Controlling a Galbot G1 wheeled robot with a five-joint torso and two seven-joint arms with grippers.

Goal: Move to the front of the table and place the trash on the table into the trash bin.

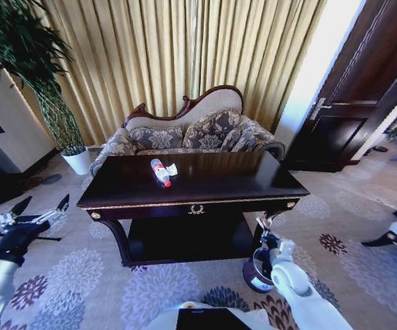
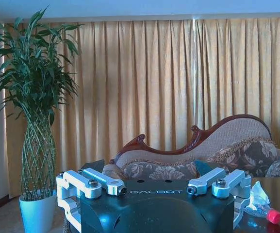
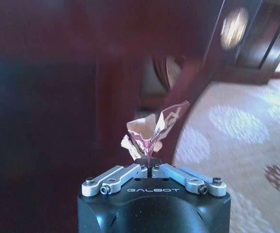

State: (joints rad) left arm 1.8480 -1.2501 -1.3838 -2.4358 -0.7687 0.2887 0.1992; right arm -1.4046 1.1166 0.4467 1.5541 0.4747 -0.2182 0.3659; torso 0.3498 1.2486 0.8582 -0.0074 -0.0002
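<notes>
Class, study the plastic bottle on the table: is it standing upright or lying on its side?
Lying on its side. The bottle rests flat on the table, red cap pointing toward the table's front edge, beside a crumpled tissue.

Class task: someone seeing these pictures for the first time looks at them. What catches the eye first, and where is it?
The large dark table fills the middle of the room, with a red-capped bottle and white tissue lying on top. Low at its right front corner, the right gripper pinches a crumpled reddish wrapper above the black trash bin. The left gripper is open, off the table's left side.
</notes>
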